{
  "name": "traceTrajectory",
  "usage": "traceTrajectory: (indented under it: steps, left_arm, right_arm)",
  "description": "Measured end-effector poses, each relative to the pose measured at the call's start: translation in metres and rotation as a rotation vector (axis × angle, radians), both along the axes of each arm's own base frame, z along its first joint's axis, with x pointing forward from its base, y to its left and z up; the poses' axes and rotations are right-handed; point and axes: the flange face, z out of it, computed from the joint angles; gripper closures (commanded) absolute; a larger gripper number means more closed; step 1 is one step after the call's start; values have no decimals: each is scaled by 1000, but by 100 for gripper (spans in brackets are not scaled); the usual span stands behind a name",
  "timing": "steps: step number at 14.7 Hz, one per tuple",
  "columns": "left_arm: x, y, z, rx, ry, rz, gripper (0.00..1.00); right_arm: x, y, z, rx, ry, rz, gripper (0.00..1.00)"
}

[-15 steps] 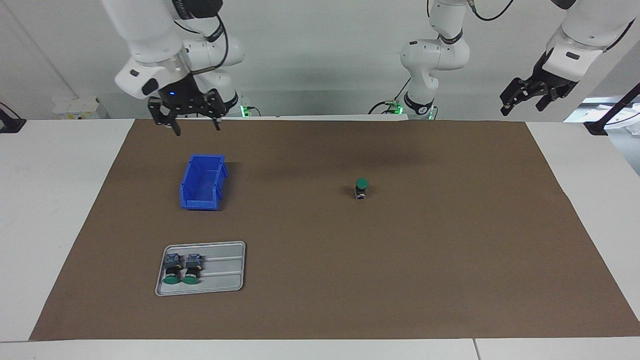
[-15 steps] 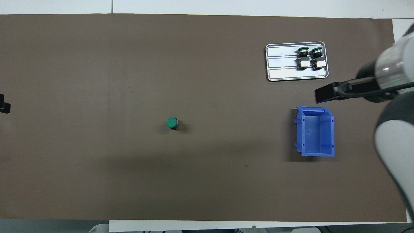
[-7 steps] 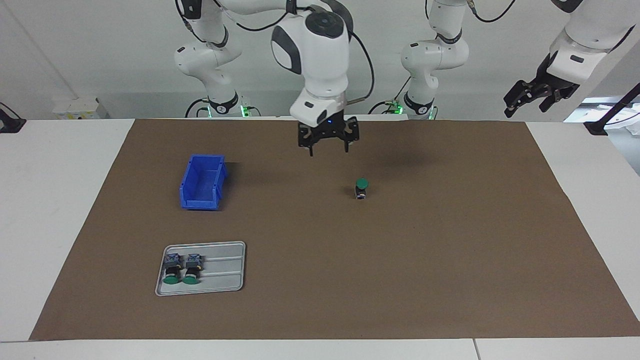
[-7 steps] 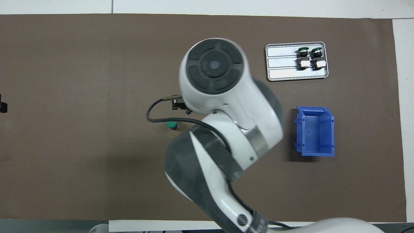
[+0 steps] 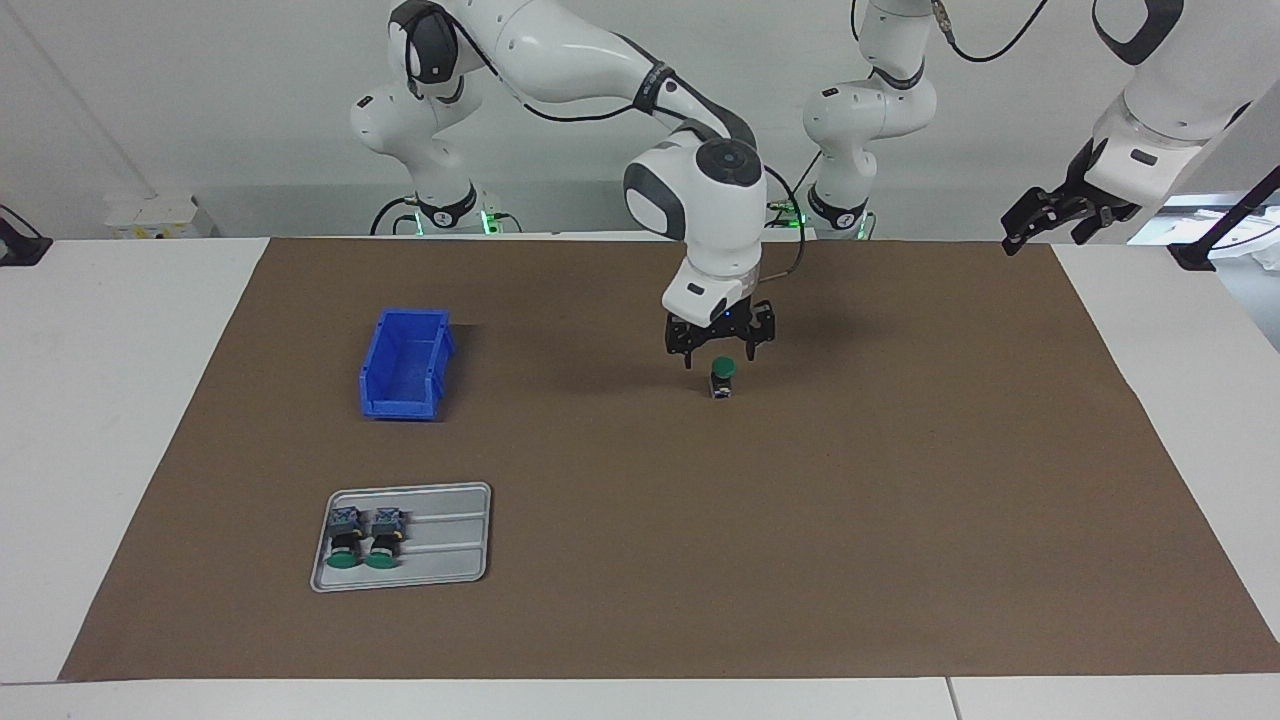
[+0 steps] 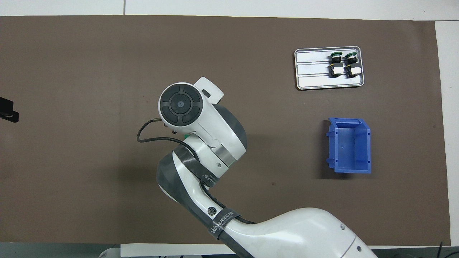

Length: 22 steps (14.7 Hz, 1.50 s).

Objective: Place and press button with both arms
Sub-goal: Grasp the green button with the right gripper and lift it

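Observation:
One button (image 5: 722, 377) stands upright, green cap up, on the brown mat near the table's middle. My right gripper (image 5: 720, 352) hangs open over it, fingertips well above the cap, not touching. In the overhead view the right arm's wrist covers the button except a green sliver (image 6: 186, 136). My left gripper (image 5: 1050, 218) is open and empty, raised over the table's edge at the left arm's end, waiting; its tip shows in the overhead view (image 6: 7, 109).
A grey tray (image 5: 450, 540) (image 6: 312, 71) holds two more buttons (image 5: 363, 540) lying on their sides. An open blue bin (image 5: 405, 365) (image 6: 349, 145) stands nearer to the robots than the tray, toward the right arm's end.
My right arm swung from above the blue bin across to the middle and came down over the standing button. The left gripper shifted slightly.

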Motion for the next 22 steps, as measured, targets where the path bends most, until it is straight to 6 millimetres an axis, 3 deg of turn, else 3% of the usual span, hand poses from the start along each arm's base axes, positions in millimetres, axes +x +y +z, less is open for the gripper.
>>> traceTrajectory:
  steps: [2, 7, 8, 10, 11, 14, 15, 19, 21, 22]
  left_arm:
    - [-3, 0, 4, 1, -8, -1, 0]
    - [-5, 0, 8, 1, -15, 0, 0]
    - [-5, 2, 8, 1, -15, 3, 0]
    - [-5, 5, 8, 2, -15, 10, 0]
    - [-5, 6, 9, 2, -16, 11, 0]
    - [-7, 5, 12, 2, -23, 11, 0]
    - [-8, 5, 13, 3, -25, 11, 0]
    - [-10, 5, 16, 3, -31, 11, 0]
    - [-10, 5, 17, 3, -32, 11, 0]
    - [-10, 5, 17, 3, -32, 11, 0]
  right_arm:
    - [-10, 10, -27, -8, 0, 21, 1]
    - [-20, 17, -49, -6, -10, 40, 3]
    - [-26, 20, -57, -5, -12, 49, 8]
    - [-33, 24, -72, -12, -6, 60, 24]
    - [-34, 24, -77, -16, -1, 62, 37]
    - [-37, 24, -83, -24, 7, 64, 93]
    - [-36, 23, -82, -25, 8, 63, 100]
    - [-30, 17, -65, -62, 33, 53, 100]
    - [-13, -7, -31, -70, 29, 24, 100]
    - [-2, -30, -10, -66, 20, 10, 100]
